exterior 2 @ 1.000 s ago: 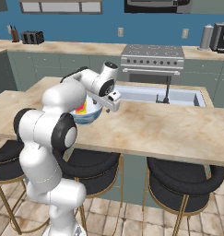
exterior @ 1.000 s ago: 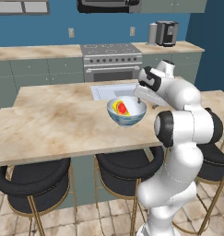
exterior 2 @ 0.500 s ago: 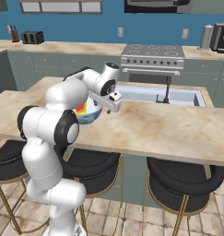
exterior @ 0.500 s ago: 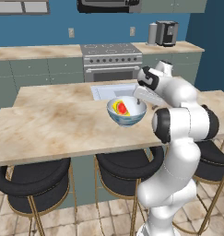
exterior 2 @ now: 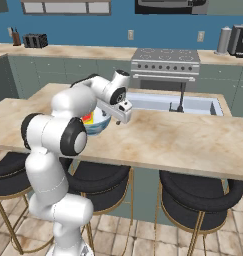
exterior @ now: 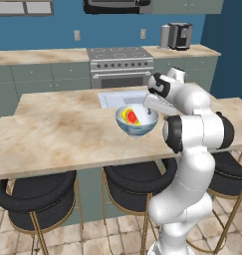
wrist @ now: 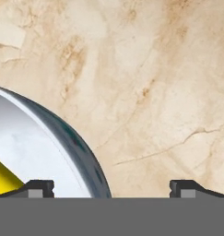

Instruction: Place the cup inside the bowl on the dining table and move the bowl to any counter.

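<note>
Small yellow cup with a red-orange patch lying inside the round deep bowl, white inside and pale blue patterned outside, on the long beige marbled dining table. Two-finger gripper spread wide, holding nothing, straddling the bowl's rim: one dark fingertip over the white interior, the other over bare tabletop.

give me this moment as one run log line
cup: in bowl | bowl: on dining table | gripper: open, straddling bowl rim | next: likely grasp rim
</note>
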Controlling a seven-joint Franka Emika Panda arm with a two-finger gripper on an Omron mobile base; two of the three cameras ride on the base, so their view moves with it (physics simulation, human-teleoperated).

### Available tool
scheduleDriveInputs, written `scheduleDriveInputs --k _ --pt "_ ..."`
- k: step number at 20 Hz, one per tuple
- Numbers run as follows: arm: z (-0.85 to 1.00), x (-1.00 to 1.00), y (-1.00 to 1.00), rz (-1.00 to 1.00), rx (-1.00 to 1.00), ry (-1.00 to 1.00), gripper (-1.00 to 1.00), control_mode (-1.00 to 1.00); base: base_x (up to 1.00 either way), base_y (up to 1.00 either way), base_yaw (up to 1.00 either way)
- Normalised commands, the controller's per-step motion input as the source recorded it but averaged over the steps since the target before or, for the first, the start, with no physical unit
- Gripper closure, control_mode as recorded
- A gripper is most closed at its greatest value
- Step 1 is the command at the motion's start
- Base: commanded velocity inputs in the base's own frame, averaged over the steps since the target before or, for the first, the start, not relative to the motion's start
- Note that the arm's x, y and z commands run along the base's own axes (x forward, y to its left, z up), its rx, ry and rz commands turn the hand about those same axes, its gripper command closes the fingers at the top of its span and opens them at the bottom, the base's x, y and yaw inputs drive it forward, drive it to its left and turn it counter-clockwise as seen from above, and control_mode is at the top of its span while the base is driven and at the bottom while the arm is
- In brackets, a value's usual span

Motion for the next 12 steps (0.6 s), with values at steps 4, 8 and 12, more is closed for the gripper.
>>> scheduleDriveInputs --k 4,8,12 --pt "-0.17 0.00 0.00 0.00 0.00 0.00 -1.00 -1.00 0.00 0.00 0.00" --pt "-0.07 0.00 0.00 0.01 0.00 0.00 -1.00 -1.00 0.00 0.00 0.00" --pt "0.00 0.00 0.00 0.00 0.00 0.00 1.00 -1.00 0.00 0.00 0.00"
